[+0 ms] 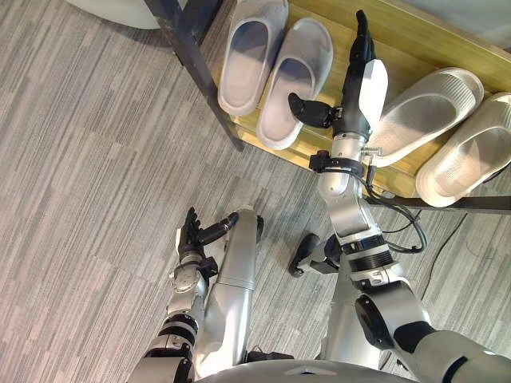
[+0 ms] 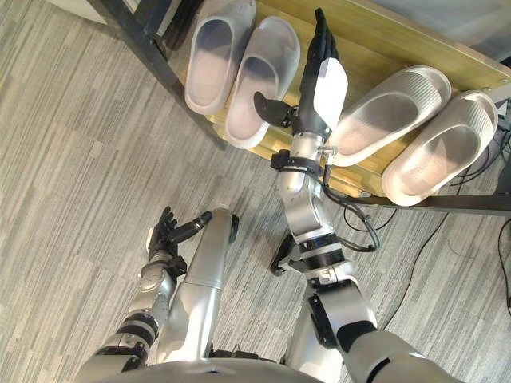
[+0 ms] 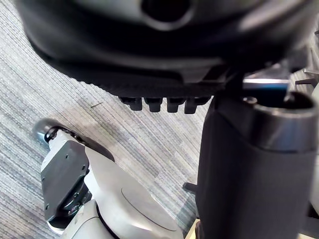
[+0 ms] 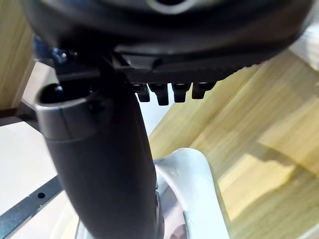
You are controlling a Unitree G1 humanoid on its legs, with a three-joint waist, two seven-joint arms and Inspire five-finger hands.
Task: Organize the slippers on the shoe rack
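Wooden shelf (image 1: 415, 40), right hand (image 1: 355, 80) between two pairs

One pair of grey slippers (image 1: 249, 56) lies left of the hand, another pair of slippers (image 1: 427, 112) right. Its fingers are straight, thumb spread leftward. The left hand (image 1: 190, 235) hangs low over the carpet (image 1: 80, 159), fingers relaxed.

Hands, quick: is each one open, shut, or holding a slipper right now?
Left hand: open, holding nothing, low over the floor.
Right hand: open, stretched flat over the rack, holding nothing.
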